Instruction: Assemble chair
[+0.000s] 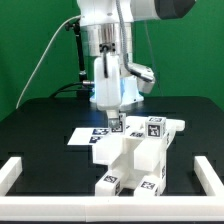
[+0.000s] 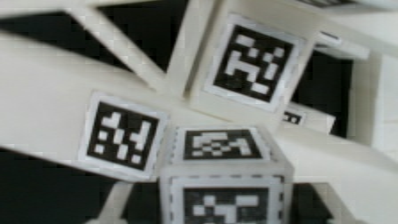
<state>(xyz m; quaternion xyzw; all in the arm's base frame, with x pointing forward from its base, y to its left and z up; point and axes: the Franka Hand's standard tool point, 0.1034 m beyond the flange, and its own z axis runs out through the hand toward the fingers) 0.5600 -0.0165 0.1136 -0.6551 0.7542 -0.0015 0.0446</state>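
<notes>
One chair (image 1: 135, 155) stands on the black desk (image 1: 40, 120), a single stack of matte white blocks and bars with at least five black-and-white square tags in the exterior view. One flat white marker board (image 1: 84, 136) lies just beside the chair, at the exterior view's left. One arm reaches straight down over the chair. Its gripper (image 1: 116, 124) is clenched on an upper part of the chair. White rails (image 1: 20, 170) lie on the desk around the chair.

The black tabletop (image 1: 40, 125) holds the white chair (image 1: 135, 155), the flat marker board (image 1: 85, 134), and white border rails (image 1: 20, 172).
</notes>
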